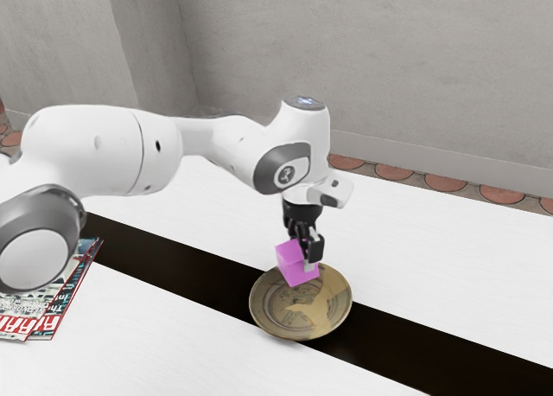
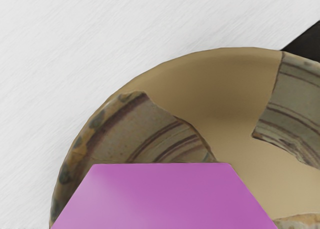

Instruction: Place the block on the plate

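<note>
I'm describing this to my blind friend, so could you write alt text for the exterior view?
A black two-finger gripper on a white robot arm holds a pinkish-purple cube over a round brown patterned plate on a white table with a black stripe. Colourful printed magazines lie at the exterior view's left.

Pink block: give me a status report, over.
Gripper shut on pink block. Block over the plate, looks not yet released. Nothing seen between block and plate. Over.

Pink block above patterned plate, magazines
</note>
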